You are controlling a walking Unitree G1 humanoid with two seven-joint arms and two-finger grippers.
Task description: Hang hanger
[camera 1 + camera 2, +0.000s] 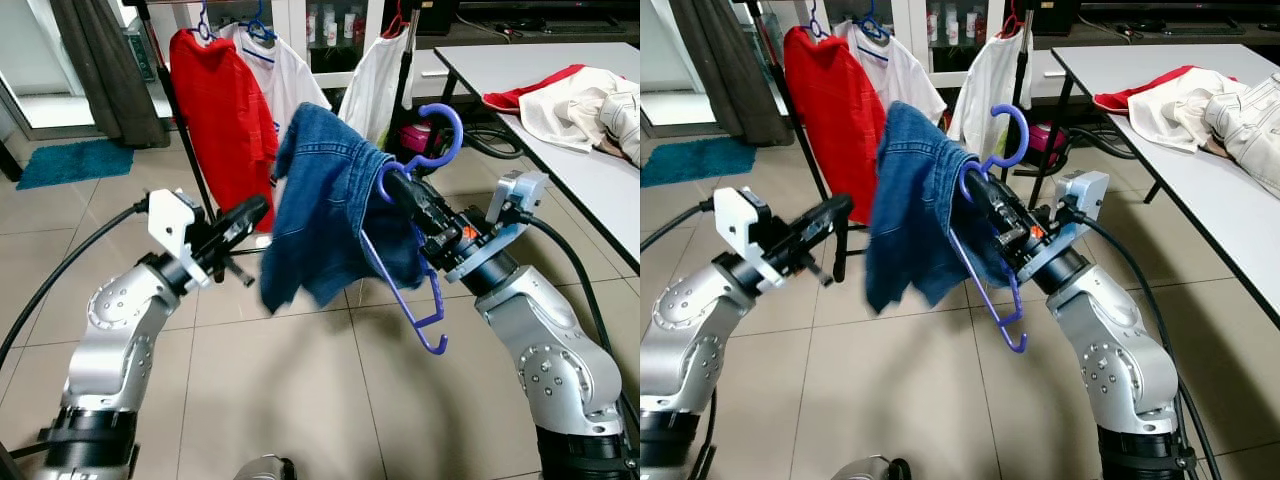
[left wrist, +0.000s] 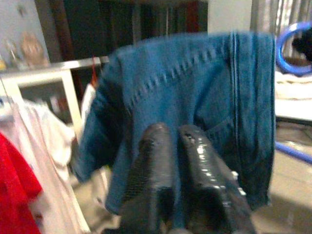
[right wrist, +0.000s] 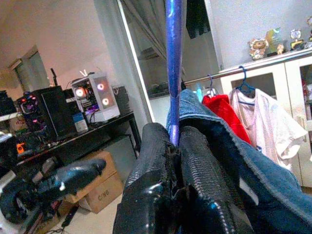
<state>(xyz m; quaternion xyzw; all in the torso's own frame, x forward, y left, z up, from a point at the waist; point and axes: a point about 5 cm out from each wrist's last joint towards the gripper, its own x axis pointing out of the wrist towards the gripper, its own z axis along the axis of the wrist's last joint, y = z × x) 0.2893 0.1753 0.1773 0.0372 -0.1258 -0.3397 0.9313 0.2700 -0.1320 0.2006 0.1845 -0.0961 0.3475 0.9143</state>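
Left gripper [image 1: 240, 215]: arm raised, forearm angled up and inward, fingers pressed together on nothing, tips just short of the denim garment [image 1: 325, 205]. Garment draped over the purple hanger [image 1: 425, 150], held in mid-air above the tiled floor [image 1: 300, 390], in front of the clothes rack [image 1: 180, 110] carrying a red shirt [image 1: 220, 110] and a white shirt [image 1: 280, 80]. Hanger long axis tilted, hook end up, lower bar end slanting down towards the robot. Right gripper [image 1: 400, 185]: arm raised, reaching up and inward, fingers clamped on the hanger's neck.

One purple hanger [image 1: 420, 215], one denim garment [image 1: 325, 205], three hung shirts: red [image 1: 215, 110], white [image 1: 275, 75], white [image 1: 375, 85], two end effectors: left [image 1: 245, 215], right [image 1: 400, 190]
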